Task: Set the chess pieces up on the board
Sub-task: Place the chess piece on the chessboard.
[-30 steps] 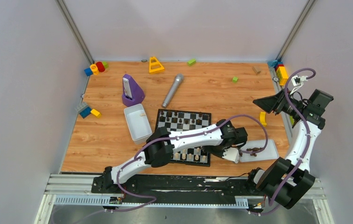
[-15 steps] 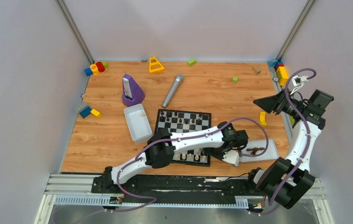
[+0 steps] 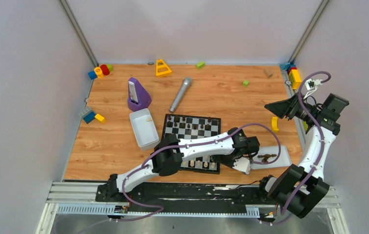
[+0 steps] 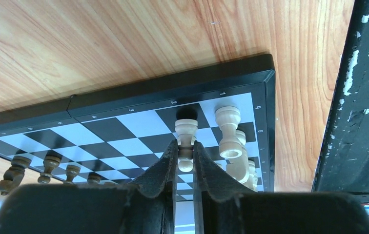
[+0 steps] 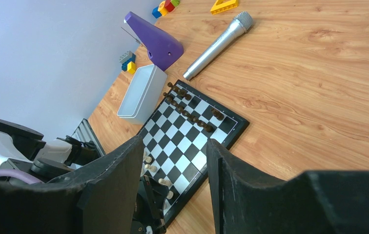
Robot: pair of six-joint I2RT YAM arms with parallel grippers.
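One white pawn point(image 4: 186, 141) is clamped upright in the left hand point(image 4: 185, 158), its base at a dark square near the board's point(image 4: 124, 127) corner, just beside another white piece point(image 4: 228, 131), presumably to fill that row, while the right hand point(image 5: 173, 151), fingers apart, is held well clear.

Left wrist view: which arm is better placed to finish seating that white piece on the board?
Left. The left claw is closed around the white piece near a corner of the chessboard. The right claw is open, holding nothing, raised at the right side of the table, away from the board.
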